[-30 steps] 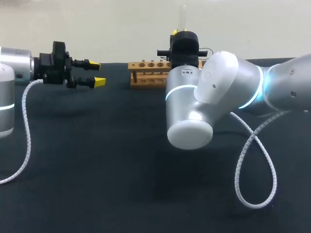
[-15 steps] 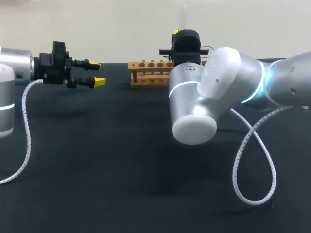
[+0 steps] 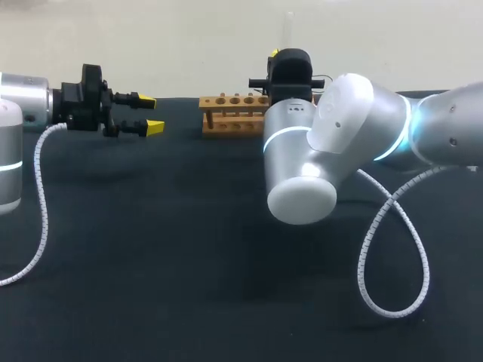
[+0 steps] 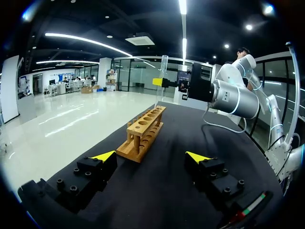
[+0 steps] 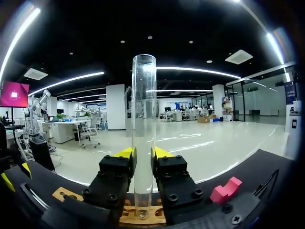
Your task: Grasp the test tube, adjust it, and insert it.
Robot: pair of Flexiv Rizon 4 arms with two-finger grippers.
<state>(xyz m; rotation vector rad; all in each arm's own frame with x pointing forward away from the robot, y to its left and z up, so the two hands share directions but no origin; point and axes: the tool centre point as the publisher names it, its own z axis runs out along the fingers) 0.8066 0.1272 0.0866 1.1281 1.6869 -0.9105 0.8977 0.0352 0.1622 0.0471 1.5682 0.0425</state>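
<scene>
The test tube (image 5: pixel 144 129) stands upright, clamped between the two yellow-tipped fingers of the right gripper (image 5: pixel 143 155), which pinch it from either side low on its length. Most of the clear glass rises above the fingers. The tube's rounded lower end sits right over the wooden rack (image 5: pixel 141 218), close above one of its holes (whether it has entered the hole cannot be told). In the left wrist view the tube (image 4: pixel 163 76) hangs at the far end of the rack (image 4: pixel 143 131), which lies lengthwise on the black table (image 4: pixel 167 191), its row of holes facing up.

The left gripper (image 3: pixel 149 113) hovers above the table (image 3: pixel 151 264), well apart from the rack (image 3: pixel 230 113) and pointing towards it. Its fingers are spread wide and hold nothing. A white coiled cable (image 3: pixel 392 249) loops beneath the right arm.
</scene>
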